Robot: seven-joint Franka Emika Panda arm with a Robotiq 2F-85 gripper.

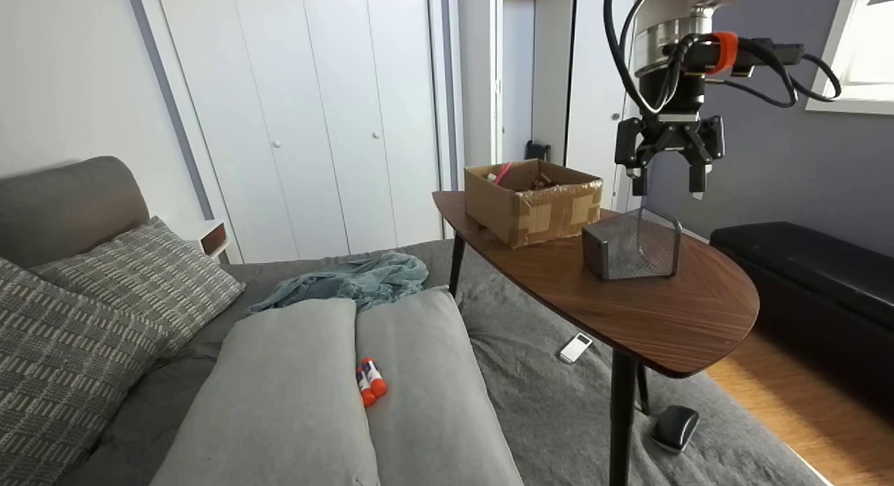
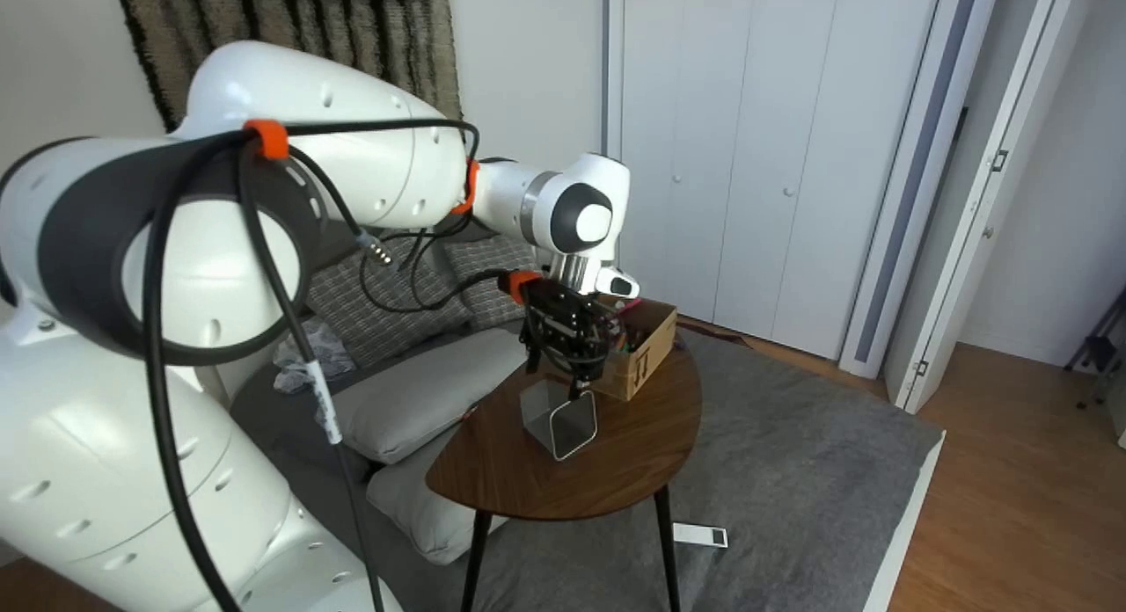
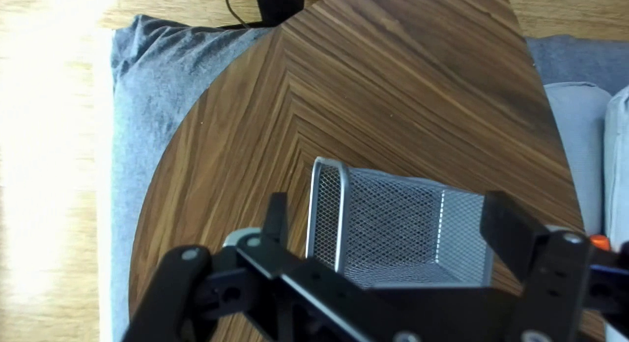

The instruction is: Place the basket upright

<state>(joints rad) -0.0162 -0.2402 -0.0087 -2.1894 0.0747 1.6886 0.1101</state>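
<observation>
The grey wire-mesh basket [image 1: 621, 248] lies on its side on the brown wooden table [image 1: 670, 325]. In an exterior view its open rim faces right; the basket also shows in another exterior view [image 2: 545, 410]. In the wrist view the basket [image 3: 393, 214] has its rim to the left and its base to the right. My gripper [image 1: 668, 187] is open and empty, pointing down above the basket and apart from it. In the wrist view the fingers [image 3: 385, 204] appear at the rim end and the base end. The gripper body hides the basket's lower part there.
An open cardboard box [image 1: 559, 217] with items in it stands on the table beside the basket. Grey cushions [image 1: 300, 388] with orange-capped glue sticks [image 1: 370, 381] lie beside the table. A white device [image 1: 576, 348] and a black mouse [image 1: 675, 428] lie below. The table's curved edge is near the basket.
</observation>
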